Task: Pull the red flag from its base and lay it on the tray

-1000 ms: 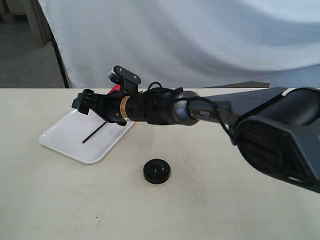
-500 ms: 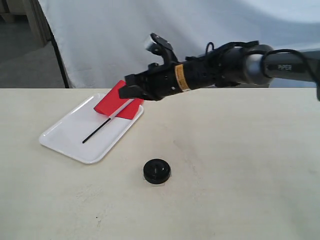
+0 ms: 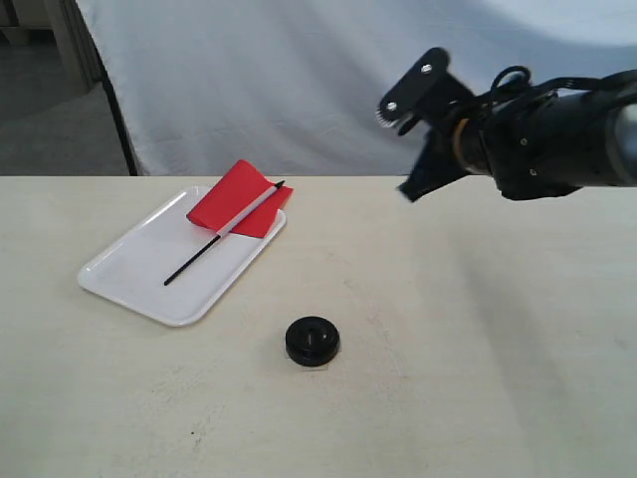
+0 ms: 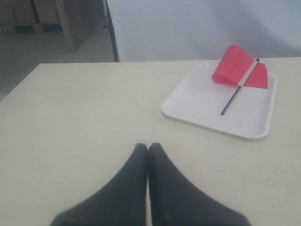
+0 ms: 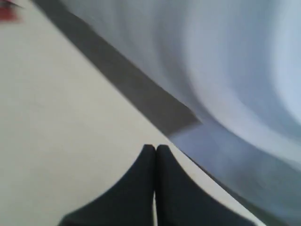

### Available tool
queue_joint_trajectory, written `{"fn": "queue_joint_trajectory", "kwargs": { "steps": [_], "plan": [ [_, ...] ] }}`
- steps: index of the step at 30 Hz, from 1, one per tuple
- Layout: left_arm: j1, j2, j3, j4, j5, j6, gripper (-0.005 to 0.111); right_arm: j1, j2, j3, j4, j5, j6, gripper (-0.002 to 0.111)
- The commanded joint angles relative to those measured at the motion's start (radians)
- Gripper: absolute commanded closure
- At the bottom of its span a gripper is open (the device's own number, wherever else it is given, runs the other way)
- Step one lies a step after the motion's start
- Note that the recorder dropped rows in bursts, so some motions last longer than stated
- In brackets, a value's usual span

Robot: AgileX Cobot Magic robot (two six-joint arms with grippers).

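The red flag [image 3: 239,205] lies flat on the white tray [image 3: 134,281], its thin pole slanting toward the tray's middle; the left wrist view shows the same flag [image 4: 233,71] on the tray [image 4: 197,103]. The black round base [image 3: 313,341] stands alone on the table, nearer the front. My right gripper [image 3: 410,189] is raised above the table at the right, far from the tray, shut and holding nothing [image 5: 155,148]. My left gripper [image 4: 148,147] is shut with nothing in it, raised over bare table short of the tray; it does not show in the exterior view.
A white cloth backdrop [image 3: 328,70] hangs behind the table's far edge. A dark pole [image 3: 117,110] stands at the back left. The beige tabletop [image 3: 478,339] stretches wide around the base.
My right gripper has let go of the flag, which now lies on the tray, and the arm has pulled back to the right and upward. The base has stayed put.
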Motion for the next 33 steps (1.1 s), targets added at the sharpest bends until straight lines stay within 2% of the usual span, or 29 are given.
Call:
{"fn": "queue_joint_trajectory", "kwargs": {
  "steps": [1,5,7,9,11,16,19,26,33],
  "plan": [
    [-0.004,-0.003,0.002,0.004,-0.003,-0.006,0.107,-0.046,-0.038,-0.001,0.354,0.411,-0.148,0.109],
    [-0.004,-0.003,0.002,0.004,-0.003,-0.006,0.107,-0.14,-0.114,-0.012,0.979,0.362,-0.559,0.109],
    [-0.004,-0.003,0.002,0.004,-0.003,-0.006,0.107,-0.191,-0.163,-0.008,1.234,0.38,-0.76,0.109],
    [-0.004,-0.003,0.002,0.004,-0.003,-0.006,0.107,-0.234,-0.231,0.029,1.441,0.408,-0.926,0.109],
    [-0.004,-0.003,0.002,0.004,-0.003,-0.006,0.107,-0.288,-0.325,0.092,1.562,0.41,-1.027,0.109],
    [-0.004,-0.003,0.002,0.004,-0.003,-0.006,0.107,-0.421,-0.6,0.27,1.602,0.334,-1.037,0.109],
    [-0.004,-0.003,0.002,0.004,-0.003,-0.006,0.107,-0.462,-0.782,0.386,1.605,0.235,-0.954,0.109],
    [-0.004,-0.003,0.002,0.004,-0.003,-0.006,0.107,-0.417,-1.197,0.663,1.616,0.041,-0.917,0.109],
    [-0.004,-0.003,0.002,0.004,-0.003,-0.006,0.107,-0.312,-1.57,0.797,1.616,0.05,-0.889,0.109]
  ]
}}
